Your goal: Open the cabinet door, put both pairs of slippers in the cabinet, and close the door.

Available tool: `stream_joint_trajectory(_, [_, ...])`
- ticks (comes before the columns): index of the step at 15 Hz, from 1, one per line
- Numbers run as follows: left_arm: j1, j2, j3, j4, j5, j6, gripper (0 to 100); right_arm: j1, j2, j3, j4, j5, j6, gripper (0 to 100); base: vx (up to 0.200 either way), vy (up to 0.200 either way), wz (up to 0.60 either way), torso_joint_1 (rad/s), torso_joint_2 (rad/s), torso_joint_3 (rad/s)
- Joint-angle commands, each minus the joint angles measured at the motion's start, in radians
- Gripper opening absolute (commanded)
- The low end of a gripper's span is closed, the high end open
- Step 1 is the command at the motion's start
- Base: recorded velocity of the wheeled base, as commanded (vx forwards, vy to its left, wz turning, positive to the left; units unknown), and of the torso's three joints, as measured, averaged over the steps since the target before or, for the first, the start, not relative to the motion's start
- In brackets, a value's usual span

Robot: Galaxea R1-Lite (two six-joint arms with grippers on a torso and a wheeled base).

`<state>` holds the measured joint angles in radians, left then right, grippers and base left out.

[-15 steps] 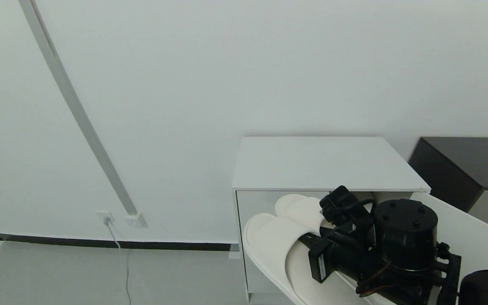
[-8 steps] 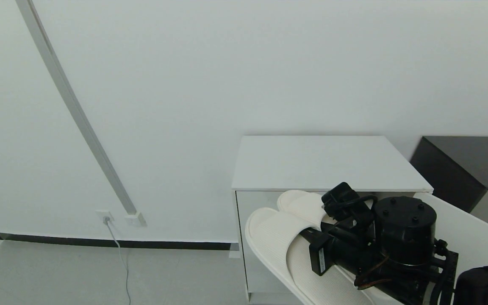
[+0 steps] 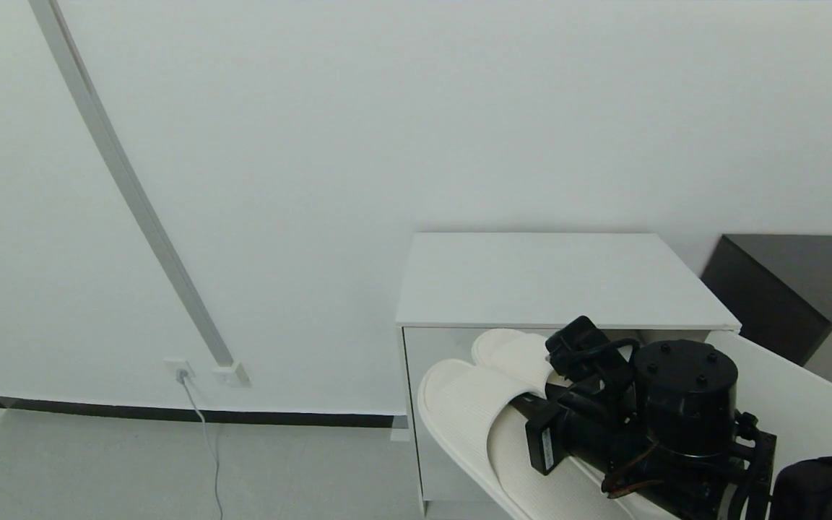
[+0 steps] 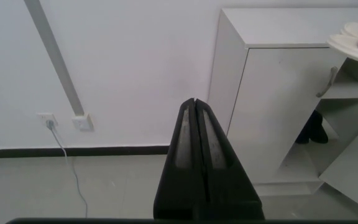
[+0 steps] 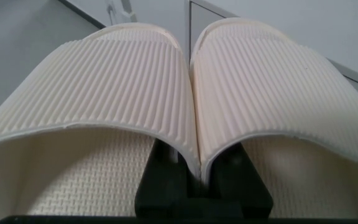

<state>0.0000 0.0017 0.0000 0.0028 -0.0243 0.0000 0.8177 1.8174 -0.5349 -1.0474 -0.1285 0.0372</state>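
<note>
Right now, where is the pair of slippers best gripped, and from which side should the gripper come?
Pinch the two touching inner walls of the pair of slippers together, coming from the heel end, as the right gripper does. Side by side, those walls make one thin ridge for the fingers.

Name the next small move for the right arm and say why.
Probably ease the right gripper forward, carrying the slippers into the cabinet. The pair sits clamped between its fingers, toes at the cabinet's front just under the top board, and the door stands open beside the arm.
</note>
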Motion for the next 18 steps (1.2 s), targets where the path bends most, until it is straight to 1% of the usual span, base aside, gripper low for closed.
stream_joint_trajectory(1, [0.000, 0.000, 0.000, 0.000, 0.000, 0.000, 0, 0.000, 0.005, 0.001, 0.000, 0.000, 0.000, 0, 0.000, -0.200, 0.00, -0.002, 0.00, 0.002])
stream_joint_trajectory(17, [0.000, 0.000, 0.000, 0.000, 0.000, 0.000, 0, 0.000, 0.013, 0.013, -0.002, 0.000, 0.000, 0, 0.000, -0.200, 0.00, 0.003, 0.00, 0.003])
stream_joint_trajectory(18, [0.000, 0.000, 0.000, -0.001, 0.000, 0.000, 0, 0.000, 0.013, 0.013, -0.002, 0.000, 0.000, 0, 0.000, 0.000, 0.00, 0.000, 0.00, 0.000])
